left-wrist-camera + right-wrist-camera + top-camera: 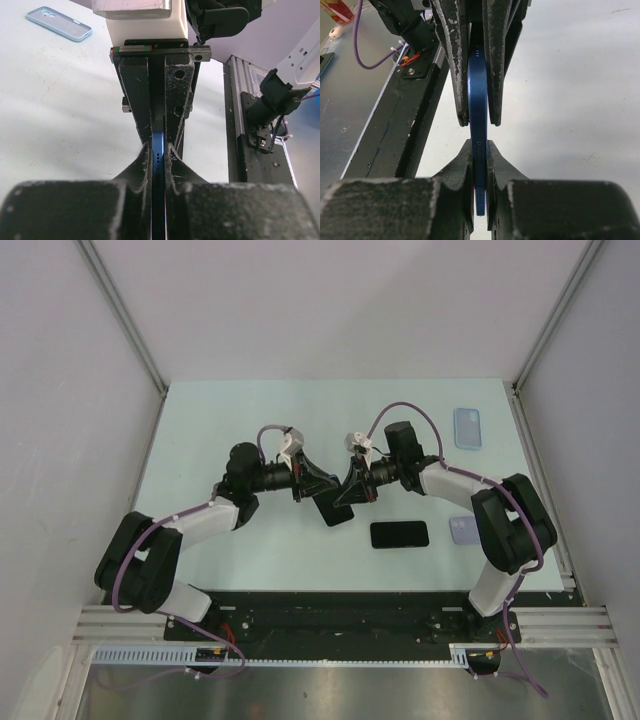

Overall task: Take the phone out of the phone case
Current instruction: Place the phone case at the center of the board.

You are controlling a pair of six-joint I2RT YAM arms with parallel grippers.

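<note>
Jaws on both arms are pinched down on the same thing. L jaws and R jaws meet nose to nose over the middle of the desk (250, 420), each clamped across the thin phone case (478, 115), which sits edge-on btwn them and seems lifted off the surface. No gap shows btwn pads and case in either wrist view.

Handling, as a guess: a rigid slab inside a thin, flexible shell. The phone (336, 510) itself won't bend and is prob. dense for its size. It likely has a glass face, so it's fragile if it slips (it'd land on bare desk). The case rim prob. gives most at the corners, so peeling should start there. The sides look smooth, so slippery under hard pads; a flat grip across front and back should hold better than one on the rounded edges. Sensible hold: one side keeps the case by its rim near an end, the other works the phone body out at a corner. Whether either grip is on the case alone, can't tell.

Looks: deep blue edge w/ a satin finish, plus a short row of holes and a slim side button in the R wrist view. From above it reads as a dark rectangle. Also on the desk: a black handset (399, 534) lying flat nearby, a light-blue case (467, 427) far R, and a pale lilac case (461, 530) by the R arm.
</note>
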